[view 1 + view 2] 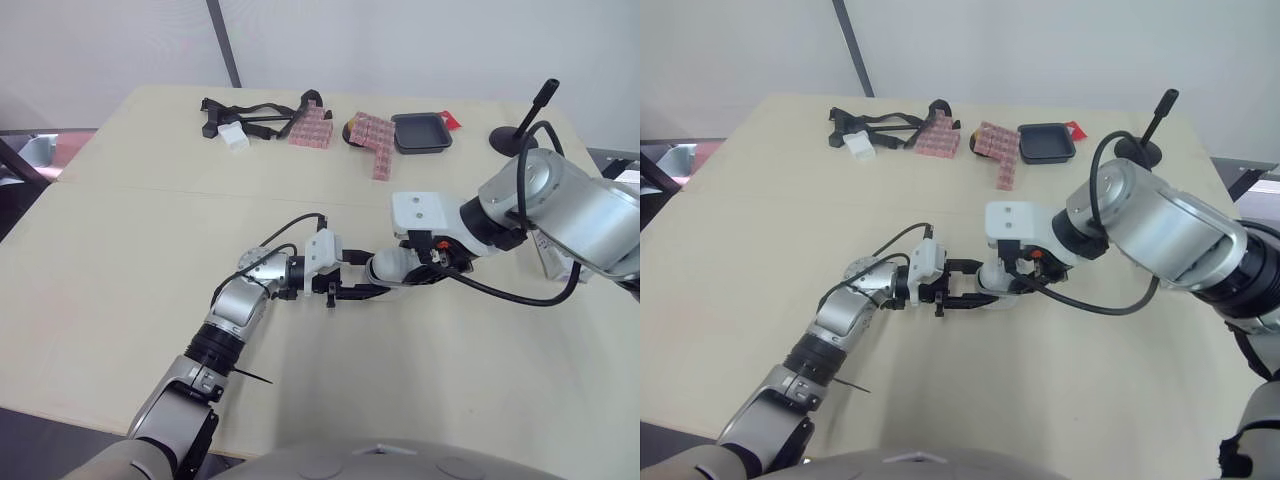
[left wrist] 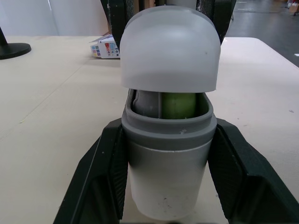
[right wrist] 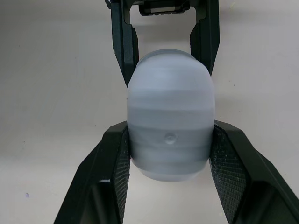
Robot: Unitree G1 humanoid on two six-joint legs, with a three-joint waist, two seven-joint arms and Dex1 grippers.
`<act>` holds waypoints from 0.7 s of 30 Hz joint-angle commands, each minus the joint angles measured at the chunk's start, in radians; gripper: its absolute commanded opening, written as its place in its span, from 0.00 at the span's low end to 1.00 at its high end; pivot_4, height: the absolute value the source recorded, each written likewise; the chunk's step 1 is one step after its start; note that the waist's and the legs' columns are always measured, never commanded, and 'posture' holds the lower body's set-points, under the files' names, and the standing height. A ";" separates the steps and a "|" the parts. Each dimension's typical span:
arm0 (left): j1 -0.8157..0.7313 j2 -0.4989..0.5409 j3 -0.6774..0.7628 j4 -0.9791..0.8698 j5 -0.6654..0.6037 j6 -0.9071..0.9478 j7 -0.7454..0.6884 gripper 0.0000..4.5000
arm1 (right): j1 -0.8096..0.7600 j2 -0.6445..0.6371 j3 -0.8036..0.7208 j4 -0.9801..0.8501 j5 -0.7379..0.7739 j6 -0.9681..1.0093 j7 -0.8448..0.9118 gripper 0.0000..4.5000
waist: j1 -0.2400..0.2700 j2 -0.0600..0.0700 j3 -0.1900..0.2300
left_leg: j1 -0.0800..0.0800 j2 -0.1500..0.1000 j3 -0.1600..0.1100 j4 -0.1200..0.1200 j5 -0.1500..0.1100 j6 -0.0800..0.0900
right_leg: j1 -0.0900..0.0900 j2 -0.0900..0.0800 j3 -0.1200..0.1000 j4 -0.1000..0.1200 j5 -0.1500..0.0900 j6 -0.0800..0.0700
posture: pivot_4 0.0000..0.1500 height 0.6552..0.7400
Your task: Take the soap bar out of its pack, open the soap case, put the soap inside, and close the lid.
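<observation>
The soap case (image 1: 388, 267) is held just above the middle of the table between both grippers. My left gripper (image 2: 169, 128) is shut on its grey base (image 2: 167, 177). The frosted lid (image 2: 169, 46) sits over the base with a gap at the rim, and the green soap (image 2: 179, 105) shows inside next to a grey insert. My right gripper (image 3: 170, 128) is shut on the lid (image 3: 170, 135) from the opposite side. The left gripper's black fingers (image 3: 123, 42) show behind the case in the right wrist view.
At the far edge lie black straps (image 1: 250, 112), a white piece (image 1: 233, 137), pink block stacks (image 1: 311, 128) (image 1: 374, 142), a black tray (image 1: 421, 131) and a black stand (image 1: 518, 132). A small printed box (image 2: 105, 46) lies beyond the case, to my right.
</observation>
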 commanded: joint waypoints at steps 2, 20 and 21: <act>-0.005 -0.001 0.010 -0.030 -0.012 -0.018 0.008 0.42 | -0.012 0.014 0.024 0.010 -0.043 -0.017 0.017 0.43 | -0.002 0.000 0.000 | 0.000 0.000 0.000 0.000 0.000 0.000 | 0.000 0.000 0.000 0.001 0.000 0.000 | 1.00 1.00; -0.005 -0.001 0.007 -0.031 -0.014 -0.020 0.022 0.42 | -0.026 0.106 0.109 0.125 -0.148 -0.034 0.050 0.43 | -0.013 -0.004 -0.002 | 0.003 0.000 0.002 0.000 0.002 -0.001 | 0.002 0.000 0.002 0.002 0.000 0.000 | 1.00 1.00; -0.004 -0.001 0.007 -0.031 -0.015 -0.020 0.023 0.42 | -0.025 0.106 0.113 0.129 -0.153 -0.036 0.053 0.43 | -0.013 -0.004 -0.002 | 0.003 0.000 0.002 0.000 0.002 -0.002 | 0.002 0.000 0.002 0.002 0.000 0.000 | 1.00 1.00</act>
